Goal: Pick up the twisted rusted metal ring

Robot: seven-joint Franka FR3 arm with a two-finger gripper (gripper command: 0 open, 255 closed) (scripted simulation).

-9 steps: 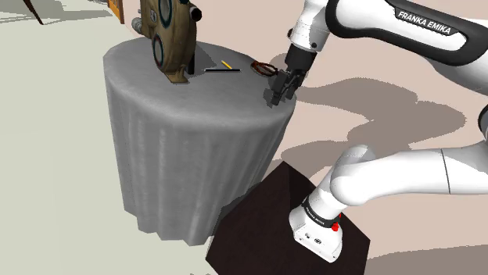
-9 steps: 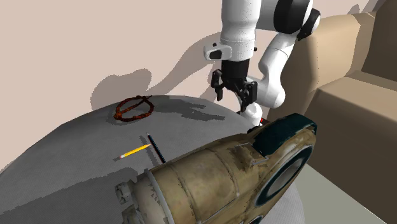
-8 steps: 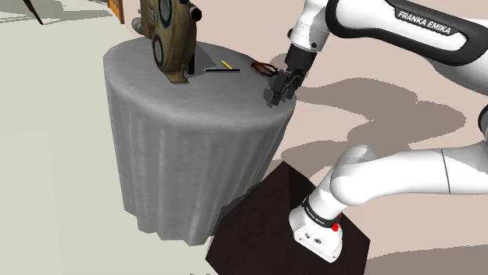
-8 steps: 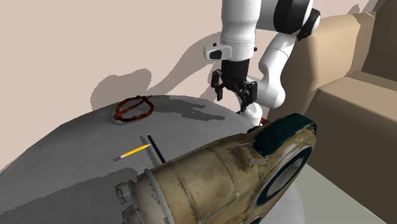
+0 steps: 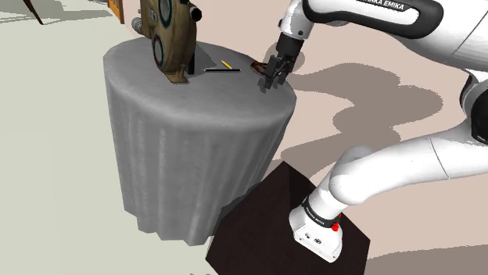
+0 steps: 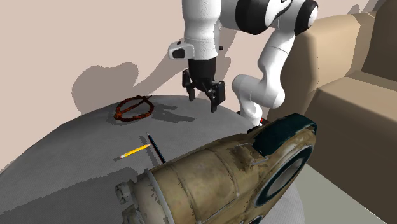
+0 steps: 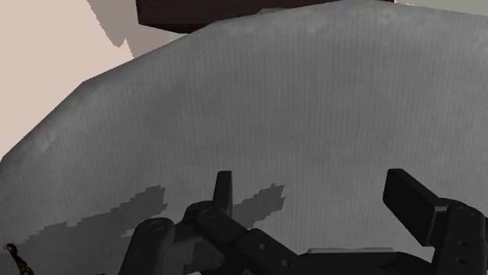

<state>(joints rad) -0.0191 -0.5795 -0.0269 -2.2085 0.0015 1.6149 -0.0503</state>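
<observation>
Rust-brown twisted ring [image 6: 133,109]: lies flat on the grey cloth of a round draped table [image 6: 76,159], close to the table's far edge in the second exterior view, nothing touching it. In the shoulder view the ring [image 5: 260,66] shows as a dark brown sliver at the tabletop's right rim, partly behind the claw. All-black two-finger gripper [image 6: 202,100]: fingers wide apart, nothing between them, nothing held; it hangs over the cloth to the second exterior view's right of the ring, near it but apart, and casts a shadow on the cloth below. Shoulder view: gripper [image 5: 270,80] points down at the table [image 5: 180,141] near its right rim. Wrist view: gripper [image 7: 317,205] with both fingers standing well apart over bare grey cloth [image 7: 274,117]; whether the tips touch the cloth cannot be told. Other items on the table: yellow pencil [image 6: 135,151] and thin black stick [image 6: 156,147], lying close together near the middle, well apart from the ring; large weathered tan device [image 6: 222,172] with teal round ends, nearest the second exterior camera. Off the table: dark box stand [image 5: 258,211] just beside the draped cloth; beige sofa [image 6: 350,70] behind the arm.
</observation>
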